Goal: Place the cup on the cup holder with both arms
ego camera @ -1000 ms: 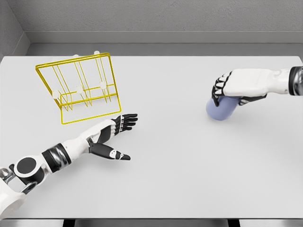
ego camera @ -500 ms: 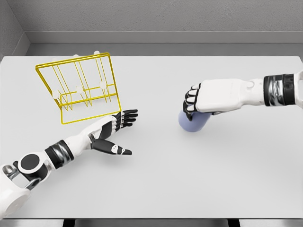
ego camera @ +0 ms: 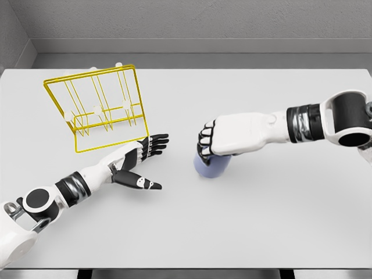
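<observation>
A pale blue cup hangs just under my right hand, whose fingers are curled around its top near the middle of the white table. The cup's upper part is hidden by the palm. The yellow wire cup holder stands at the back left, with white-tipped pegs on its rack. My left hand lies low in front of the holder's near corner, fingers spread and thumb pointing right, holding nothing. About a hand's width of table separates it from the cup.
A grey wall runs behind the table's far edge. The table's front edge crosses the bottom of the view.
My right hand has carried the cup steadily leftward, from the right side of the table to near its middle. The left hand has barely shifted. The holder has not moved.
</observation>
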